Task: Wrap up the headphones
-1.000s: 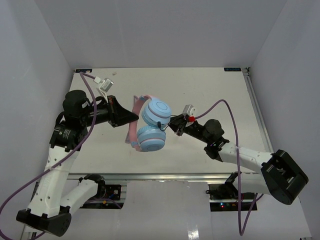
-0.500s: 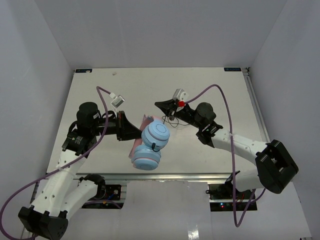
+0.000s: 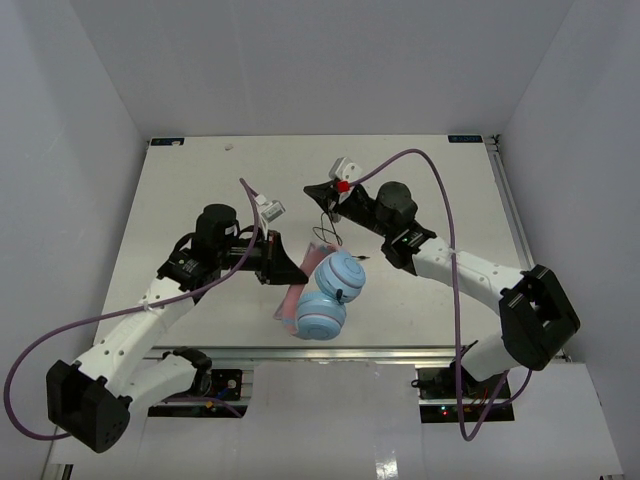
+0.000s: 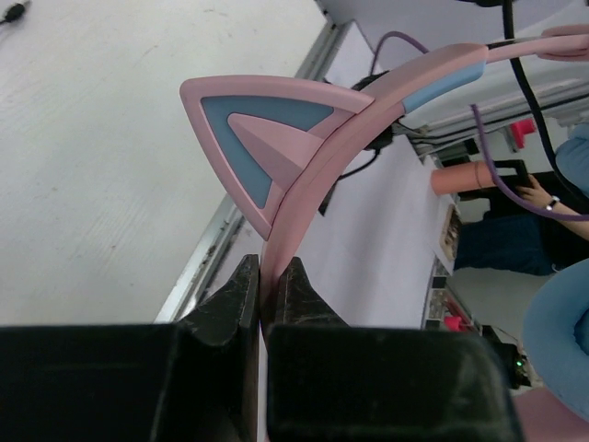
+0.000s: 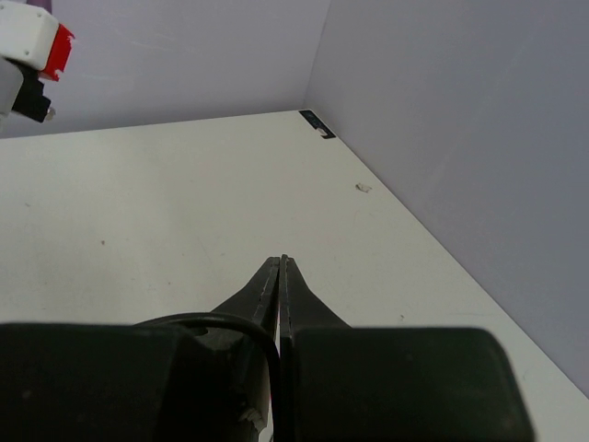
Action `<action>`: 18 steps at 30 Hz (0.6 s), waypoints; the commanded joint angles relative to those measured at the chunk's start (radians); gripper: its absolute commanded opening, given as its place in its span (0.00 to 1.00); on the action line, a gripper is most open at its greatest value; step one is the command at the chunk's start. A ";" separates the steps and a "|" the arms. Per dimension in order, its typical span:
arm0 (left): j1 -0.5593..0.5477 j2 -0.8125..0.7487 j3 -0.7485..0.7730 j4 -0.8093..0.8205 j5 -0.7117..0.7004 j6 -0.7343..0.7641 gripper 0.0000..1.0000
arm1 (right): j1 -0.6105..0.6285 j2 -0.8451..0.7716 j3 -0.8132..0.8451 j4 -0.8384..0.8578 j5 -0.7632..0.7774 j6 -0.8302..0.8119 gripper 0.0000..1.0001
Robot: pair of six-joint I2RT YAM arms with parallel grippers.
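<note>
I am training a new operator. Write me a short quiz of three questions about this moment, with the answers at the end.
1. True or false: the left gripper is shut on the pink headband.
2. What does the right gripper hold? A: the thin black cord. B: an ear cup. C: the headband.
3. Fill in the gap: the two round ear cups are light ____ in colour.

Key: 1 true; 2 A; 3 blue.

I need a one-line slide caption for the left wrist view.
Left pincer grips the headphones by the pink band, just under a cat ear; white table behind.
</note>
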 commanded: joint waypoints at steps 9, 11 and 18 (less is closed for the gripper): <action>-0.042 0.046 0.059 -0.158 -0.408 0.167 0.00 | -0.036 -0.161 0.042 -0.087 0.183 -0.065 0.08; -0.049 0.051 0.074 -0.181 -0.467 0.179 0.00 | -0.036 -0.180 0.040 -0.101 0.190 -0.066 0.08; -0.113 0.128 0.138 -0.265 -0.687 0.205 0.00 | -0.036 -0.232 0.015 -0.132 0.206 -0.089 0.09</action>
